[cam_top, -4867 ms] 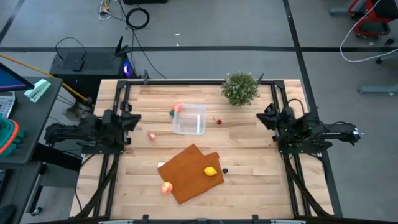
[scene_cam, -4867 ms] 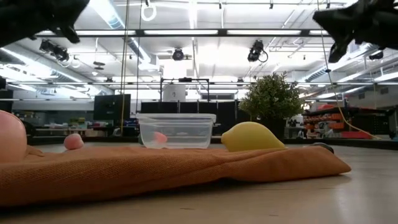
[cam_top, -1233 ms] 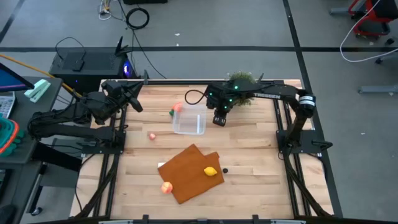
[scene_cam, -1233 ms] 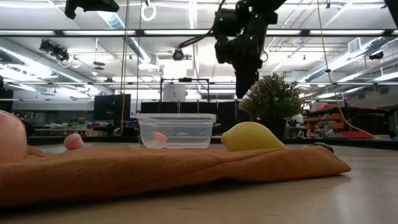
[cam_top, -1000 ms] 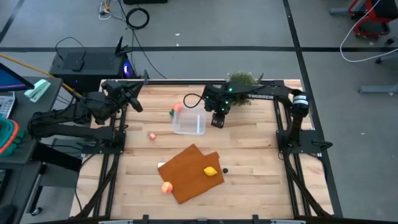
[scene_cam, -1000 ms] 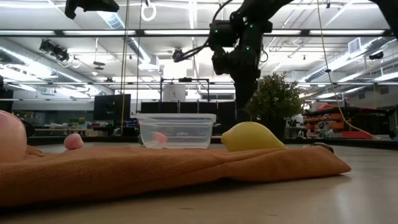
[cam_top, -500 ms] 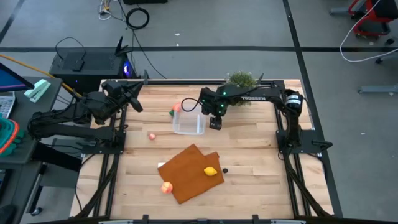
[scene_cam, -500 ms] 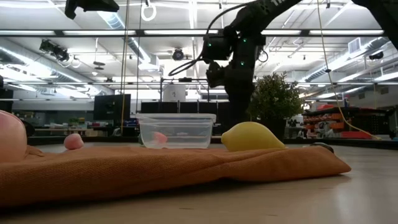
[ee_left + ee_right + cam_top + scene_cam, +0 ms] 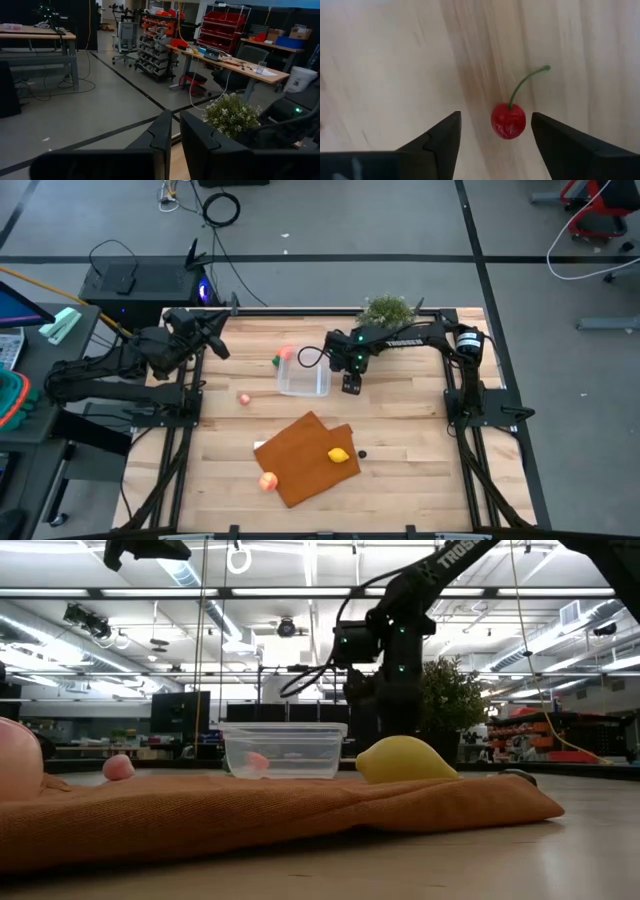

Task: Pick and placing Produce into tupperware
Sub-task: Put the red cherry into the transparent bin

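Left gripper (image 9: 213, 340) raised at worktop's (image 9: 400, 430) far-left edge, fingers nearly closed, empty. Tupperware (image 9: 304, 374) mid-worktop has a pink piece (image 9: 256, 761) outside, behind its far-left corner. Right gripper (image 9: 492, 130) half open, empty, low over a red cherry (image 9: 508, 120) lying between its fingers, untouched, just right of tupperware. Lemon (image 9: 339, 455) on mat (image 9: 300, 452).

Both arms are dark, near-black, jointed segments on black frame mounts at the table sides. The right arm (image 9: 420, 335) carries white lettering along its link, small green lights near the wrist and a looping black cable. Each gripper's fingers (image 9: 442, 135) are flat, dark, wedge-shaped plates with matte surfaces.
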You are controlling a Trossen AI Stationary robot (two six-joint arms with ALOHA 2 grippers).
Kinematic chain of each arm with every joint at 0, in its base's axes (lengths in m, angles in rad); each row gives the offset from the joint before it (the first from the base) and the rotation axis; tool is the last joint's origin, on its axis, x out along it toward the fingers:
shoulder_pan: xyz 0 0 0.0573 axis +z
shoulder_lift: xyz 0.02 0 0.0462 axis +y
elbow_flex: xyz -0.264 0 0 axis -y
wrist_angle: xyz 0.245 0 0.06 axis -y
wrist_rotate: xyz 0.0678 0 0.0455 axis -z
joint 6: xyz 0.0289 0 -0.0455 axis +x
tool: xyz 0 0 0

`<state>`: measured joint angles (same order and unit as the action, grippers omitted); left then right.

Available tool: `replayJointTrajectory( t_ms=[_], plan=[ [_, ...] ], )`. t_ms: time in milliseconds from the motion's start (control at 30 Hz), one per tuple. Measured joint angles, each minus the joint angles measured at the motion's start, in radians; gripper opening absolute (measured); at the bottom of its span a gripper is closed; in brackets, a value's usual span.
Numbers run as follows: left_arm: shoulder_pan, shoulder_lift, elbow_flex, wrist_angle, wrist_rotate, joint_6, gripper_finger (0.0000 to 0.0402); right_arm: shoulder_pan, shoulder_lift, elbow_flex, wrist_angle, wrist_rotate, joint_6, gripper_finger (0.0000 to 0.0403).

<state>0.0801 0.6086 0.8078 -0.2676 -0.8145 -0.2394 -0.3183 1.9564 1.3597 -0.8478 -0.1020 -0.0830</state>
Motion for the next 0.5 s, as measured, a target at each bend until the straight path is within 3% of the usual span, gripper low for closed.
replayJointTrajectory(
  t_ms=[500],
  plan=[
    [0.009,0.0,0.0,0.0,0.0,-0.005,0.0043,0.0,0.0,-0.014,0.077,0.026,0.003,0.0202]
  ],
)
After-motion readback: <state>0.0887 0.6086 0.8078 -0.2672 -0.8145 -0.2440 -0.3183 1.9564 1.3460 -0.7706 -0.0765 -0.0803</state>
